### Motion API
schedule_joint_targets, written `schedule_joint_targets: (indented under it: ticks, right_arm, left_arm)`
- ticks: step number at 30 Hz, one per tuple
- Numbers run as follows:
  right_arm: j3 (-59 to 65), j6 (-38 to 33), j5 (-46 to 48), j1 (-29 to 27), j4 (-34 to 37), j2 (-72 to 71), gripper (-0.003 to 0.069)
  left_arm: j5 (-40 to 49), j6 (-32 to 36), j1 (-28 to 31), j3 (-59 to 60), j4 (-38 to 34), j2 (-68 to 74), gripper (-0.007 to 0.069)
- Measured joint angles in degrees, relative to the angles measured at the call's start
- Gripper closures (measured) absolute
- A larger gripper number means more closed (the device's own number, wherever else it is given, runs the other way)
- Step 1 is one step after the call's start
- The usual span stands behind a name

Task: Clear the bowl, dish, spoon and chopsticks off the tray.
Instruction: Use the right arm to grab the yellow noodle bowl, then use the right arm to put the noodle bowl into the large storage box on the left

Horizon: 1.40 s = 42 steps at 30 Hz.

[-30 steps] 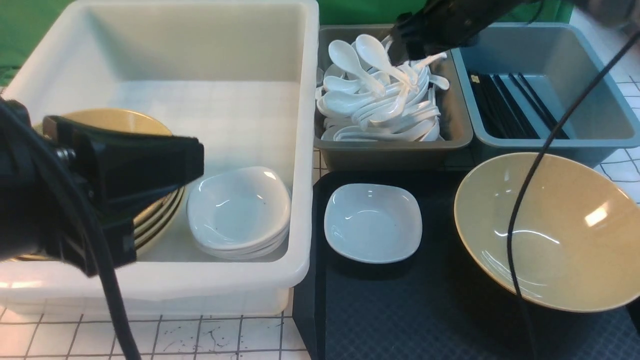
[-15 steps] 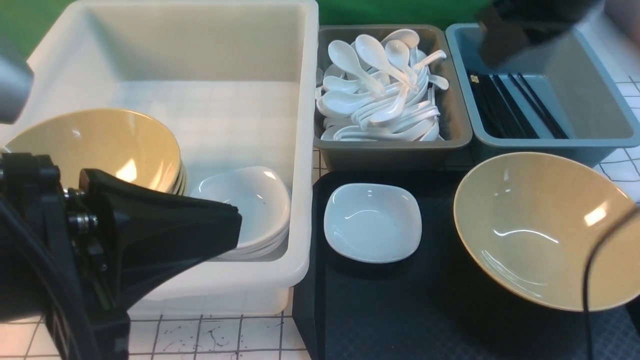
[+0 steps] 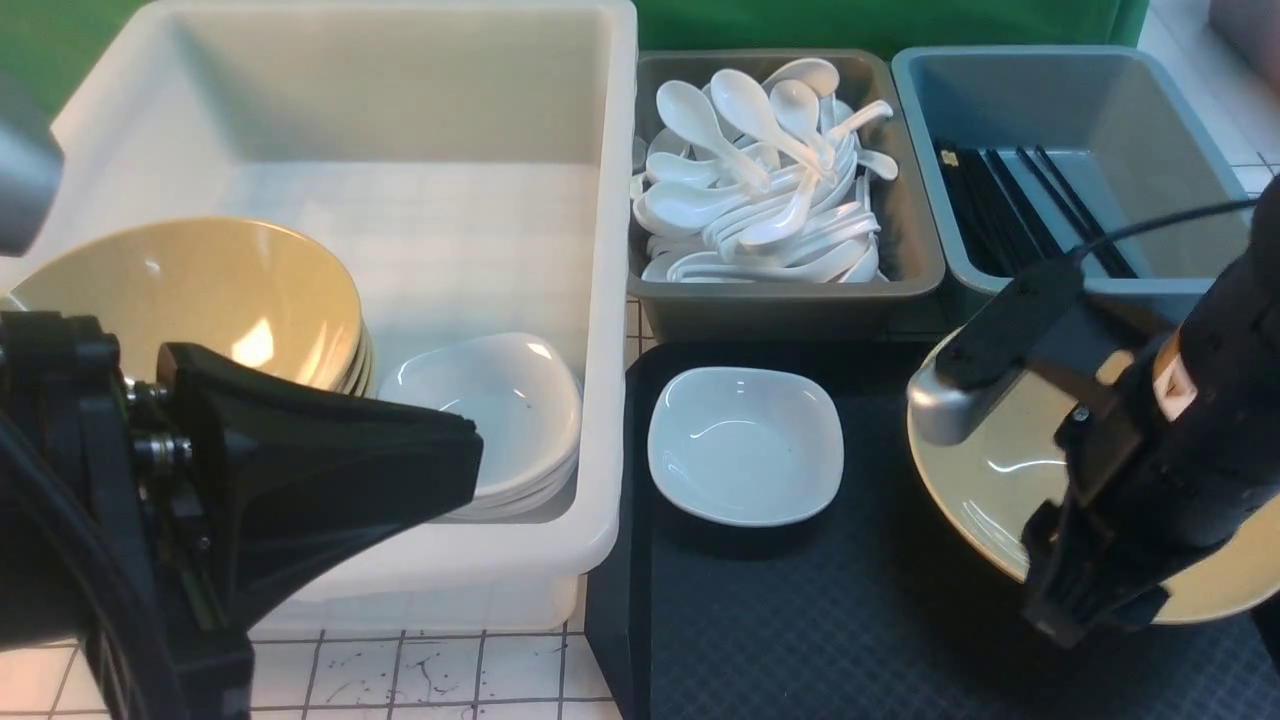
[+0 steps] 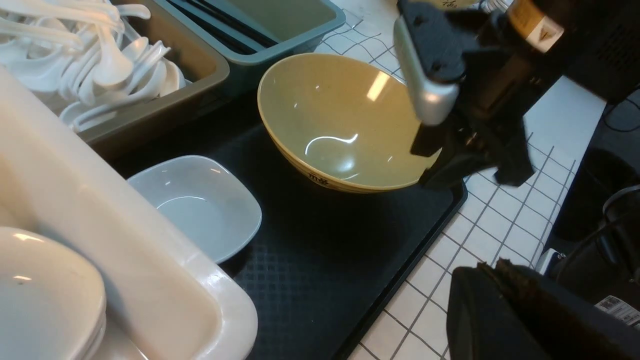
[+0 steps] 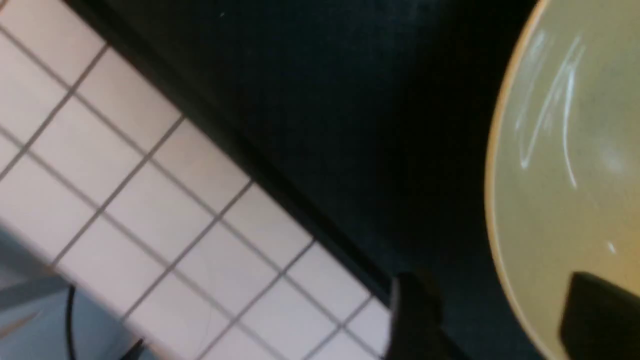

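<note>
On the tray [image 3: 800, 620], right hand [image 5: 505, 300] straddles bowl [image 3: 985, 480].

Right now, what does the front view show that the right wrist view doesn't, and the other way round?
Only the front view: the small white rounded-square dish, the big white plastic tub, the grey bin of white spoons and the blue-grey bin of black chopsticks. Only the right wrist view: the tray's near edge. Both: the right arm's jaws standing apart astride the rim of the glossy mustard-tan bowl, the black textured tray and the white grid-lined tabletop.
</note>
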Motion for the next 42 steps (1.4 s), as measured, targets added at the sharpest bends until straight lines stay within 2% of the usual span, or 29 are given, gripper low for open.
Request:
schedule_joint_targets:
  ticks: [2, 4, 7, 9, 11, 15, 17, 18, 22, 25, 26, 29, 33, 38, 42]
  right_arm:
    - [2.05, 0.00, -4.82, -0.01, -1.25, 1.24, 0.0132]
    - [2.89, 0.00, -8.41, -0.01, -2.45, 2.93, 0.0074]
    - [3.07, 0.00, -11.77, 0.01, -5.30, 6.52, 0.0042]
    - [3.12, 0.06, -13.41, 0.01, -8.32, 9.84, 0.0052]
    - [3.12, 0.20, -13.98, 0.01, -10.67, 12.28, 0.0080]
    - [3.12, 0.20, -14.98, 0.01, -13.03, 16.76, 0.0185]
    - [3.12, 0.20, -15.27, 0.01, -13.24, 18.69, 0.0290]
    - [3.12, 0.42, -14.84, 0.06, -13.43, 18.92, 0.0307]
    - [2.77, 0.49, -13.95, 0.12, -16.96, 18.12, 0.0426]
    - [2.77, 0.49, -12.87, 0.42, -18.00, 16.60, 0.0487]
    - [2.77, 0.49, -12.11, 0.61, -18.20, 15.07, 0.0531]
    - [2.82, 1.17, -9.81, 1.58, -15.63, 11.16, 0.0600]
    - [3.27, 3.80, -3.93, 4.02, -10.95, 3.90, 0.0606]
    - [2.56, 6.79, 2.54, 6.75, -10.80, -3.71, 0.0606]
    - [-2.61, 8.25, 8.49, 9.82, -10.67, -7.24, 0.0606]
  left_arm:
    - [0.02, 0.00, 0.00, 0.00, 0.00, 0.00, 0.0625]
    - [0.02, 0.00, 0.00, 0.00, -0.05, 0.00, 0.0625]
    - [0.02, 0.00, 0.00, 0.00, -0.26, 0.00, 0.0625]
    - [0.02, 0.00, 0.00, 0.00, -0.49, 0.00, 0.0625]
    - [0.02, 0.00, 0.00, 0.00, -0.48, 0.00, 0.0625]
    - [0.02, 0.00, 0.00, 0.00, -0.48, 0.00, 0.0625]
    - [0.02, 0.00, 0.00, 0.00, -0.48, 0.00, 0.0625]
    - [0.02, 0.00, 0.00, 0.00, -0.48, 0.00, 0.0625]
    - [0.33, 0.00, 0.00, 0.00, -0.48, -0.08, 0.0625]
    - [0.65, 0.00, 0.00, 0.00, -0.48, -0.10, 0.0625]
    - [0.72, 0.00, 0.00, 0.00, -0.48, -0.17, 0.0625]
    - [0.95, 0.00, 0.00, 0.00, -0.48, -0.22, 0.0625]
    - [1.13, 0.00, 0.00, 0.00, -0.48, -0.39, 0.0625]
    - [1.31, 0.00, 0.00, 0.00, -0.48, -0.56, 0.0625]
    - [1.44, 0.00, 0.00, 0.00, -0.41, -0.56, 0.0625]
